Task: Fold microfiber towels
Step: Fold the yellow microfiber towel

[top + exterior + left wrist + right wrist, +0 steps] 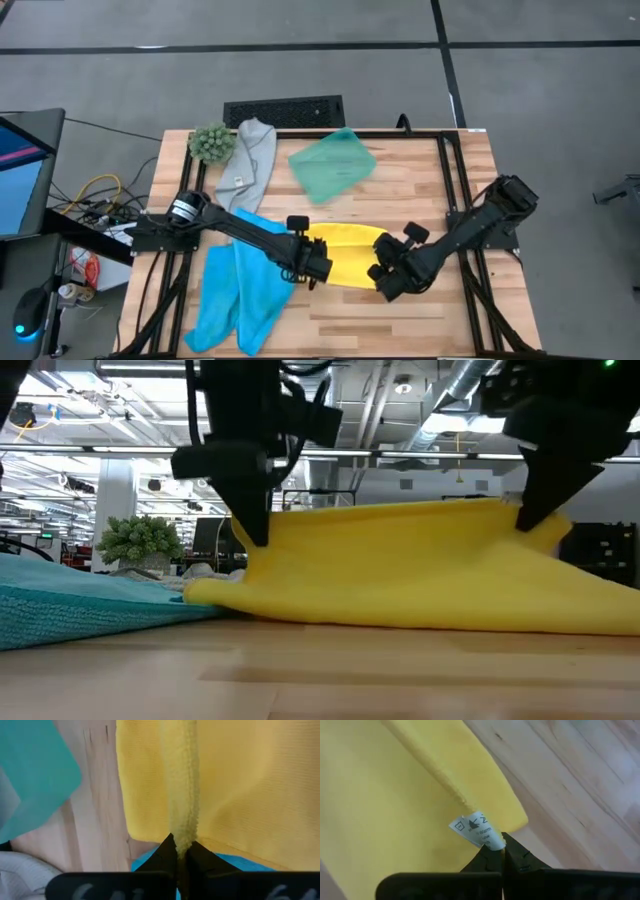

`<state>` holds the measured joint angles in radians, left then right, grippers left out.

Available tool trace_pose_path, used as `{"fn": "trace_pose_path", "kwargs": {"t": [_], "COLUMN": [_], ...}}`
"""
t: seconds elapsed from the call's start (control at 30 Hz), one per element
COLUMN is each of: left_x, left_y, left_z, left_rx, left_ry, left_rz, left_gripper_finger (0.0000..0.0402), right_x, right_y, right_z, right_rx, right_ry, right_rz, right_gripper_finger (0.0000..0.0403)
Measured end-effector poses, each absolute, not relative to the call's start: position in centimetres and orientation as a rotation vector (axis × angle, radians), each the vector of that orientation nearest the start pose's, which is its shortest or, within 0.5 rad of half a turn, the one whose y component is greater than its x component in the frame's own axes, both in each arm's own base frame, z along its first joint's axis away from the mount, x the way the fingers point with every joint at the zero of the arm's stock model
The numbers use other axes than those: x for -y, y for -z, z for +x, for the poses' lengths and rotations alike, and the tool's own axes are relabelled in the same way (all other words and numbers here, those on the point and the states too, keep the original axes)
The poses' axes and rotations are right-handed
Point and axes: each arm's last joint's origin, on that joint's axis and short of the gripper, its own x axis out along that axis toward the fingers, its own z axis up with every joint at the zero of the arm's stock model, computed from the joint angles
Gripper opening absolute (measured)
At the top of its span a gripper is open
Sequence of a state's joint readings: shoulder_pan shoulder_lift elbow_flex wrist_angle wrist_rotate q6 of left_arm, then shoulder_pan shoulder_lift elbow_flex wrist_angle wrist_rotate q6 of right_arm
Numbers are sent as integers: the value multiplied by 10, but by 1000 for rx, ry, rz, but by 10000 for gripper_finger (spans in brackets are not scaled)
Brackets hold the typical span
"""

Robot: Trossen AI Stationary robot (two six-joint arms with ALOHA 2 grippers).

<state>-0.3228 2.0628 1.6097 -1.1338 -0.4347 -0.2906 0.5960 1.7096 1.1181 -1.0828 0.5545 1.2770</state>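
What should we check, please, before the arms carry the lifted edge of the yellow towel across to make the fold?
1. Left claw pinched on the yellow towel: ok, its edge is clamped at the fingertips.
2. Right claw pinched on the towel's other corner: ok, shut by the care tag.
3. Edge raised evenly between both claws: ok, the low view shows it nearly level.
4. Rest of the towel on the table: ok, its lower part lies on the wood.
5. Blue towels clear of the fold: not ok, one lies under the yellow towel's left side.
6. Teal cloth clear: ok, it lies apart.
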Motion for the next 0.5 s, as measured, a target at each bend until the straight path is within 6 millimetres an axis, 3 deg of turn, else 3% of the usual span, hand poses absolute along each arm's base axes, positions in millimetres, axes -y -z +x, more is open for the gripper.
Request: {"fn": "trace_pose_path", "kwargs": {"t": [0.33, 0.5], "left_x": [100, 99], "left_y": [-169, -170], "left_z": [372, 373], "left_rx": [-1436, -1409], "left_ry": [-300, -344], "left_rz": [335, 381], "left_gripper_finger": [1, 27], "right_x": [-129, -123], "right_y": [-173, -172], "right_z": [252, 255], "right_rx": [-1117, -1120], "right_ry": [773, 777], "right_rz": [164, 165], "right_gripper_finger": [13, 28]}}
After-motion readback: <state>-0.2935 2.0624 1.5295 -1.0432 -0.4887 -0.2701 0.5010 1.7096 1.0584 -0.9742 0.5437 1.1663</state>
